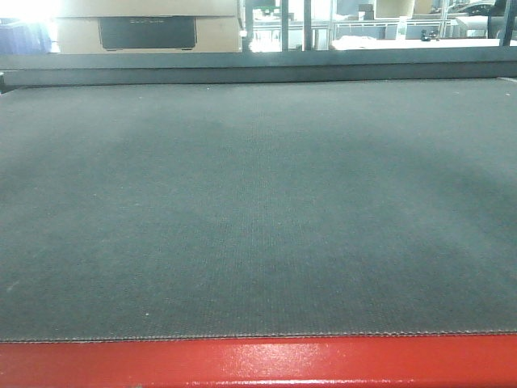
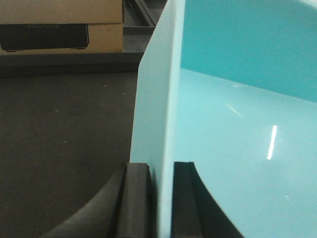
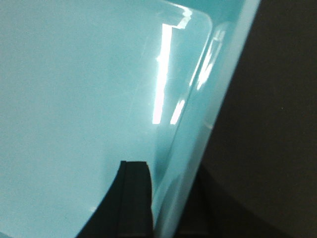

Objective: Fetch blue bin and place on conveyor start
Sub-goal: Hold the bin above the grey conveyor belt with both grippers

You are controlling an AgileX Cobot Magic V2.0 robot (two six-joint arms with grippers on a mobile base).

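Note:
The blue bin (image 2: pixel 237 114) is a pale turquoise tub that fills most of both wrist views. My left gripper (image 2: pixel 161 171) is shut on the blue bin's left wall, one black finger outside and one inside. The right gripper (image 3: pixel 168 178) is shut on the blue bin (image 3: pixel 84 99) at its right wall, with one finger inside and the other dim behind the wall. Dark belt lies beneath the bin in both wrist views. In the front view the conveyor start (image 1: pixel 258 210) is a wide dark grey belt with a red frame (image 1: pixel 258 362) along its near edge; the bin and grippers are out of that view.
A cardboard box with a black panel (image 1: pixel 148 31) stands beyond the belt's far edge, seen also as the box (image 2: pixel 59 29) in the left wrist view. A dark rail (image 1: pixel 258 69) runs across the far end of the belt. Shelving and bright windows lie behind.

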